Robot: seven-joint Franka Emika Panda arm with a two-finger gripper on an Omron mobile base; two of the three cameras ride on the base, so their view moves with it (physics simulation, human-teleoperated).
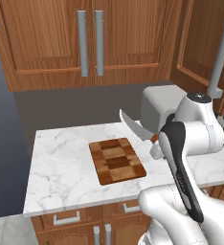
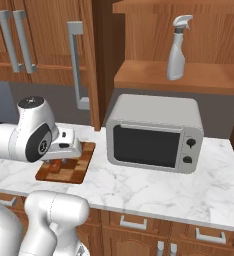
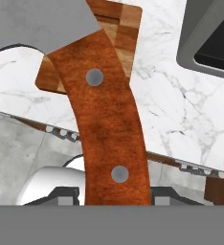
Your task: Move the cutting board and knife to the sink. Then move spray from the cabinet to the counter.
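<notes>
Item: knife, reddish handle clamped in my gripper, silver blade raised in the air off the counter. Cutting board flat on the marble below and beside my gripper. Microwave further off; spray on the open cabinet shelf above it.

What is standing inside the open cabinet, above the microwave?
The spray stands upright on a wooden shelf of the cabinet. The shelf's left part is hidden by the open door.
</notes>
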